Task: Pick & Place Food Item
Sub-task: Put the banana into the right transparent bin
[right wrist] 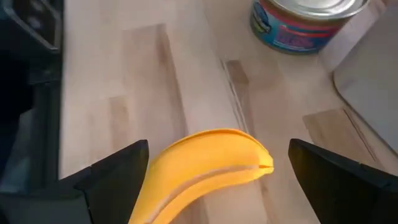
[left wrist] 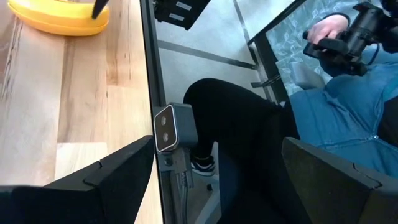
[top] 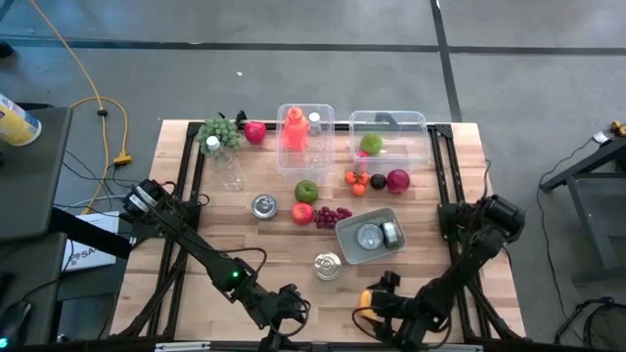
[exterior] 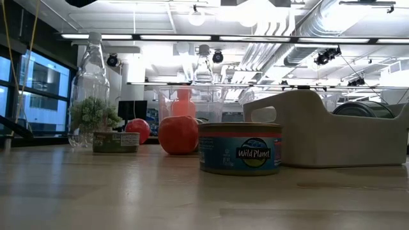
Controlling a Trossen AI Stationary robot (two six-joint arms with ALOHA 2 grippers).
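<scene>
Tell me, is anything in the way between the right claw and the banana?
No, nothing visible. The right claw is open with the banana lying on the wooden table right between its fingers. The tuna can sits farther off, beyond the banana.

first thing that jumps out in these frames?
The yellow banana at the table's near edge, lying between the open fingers of the right gripper. Next, the food cluster mid-table: green apple, grapes, and a grey bin holding cans.
</scene>
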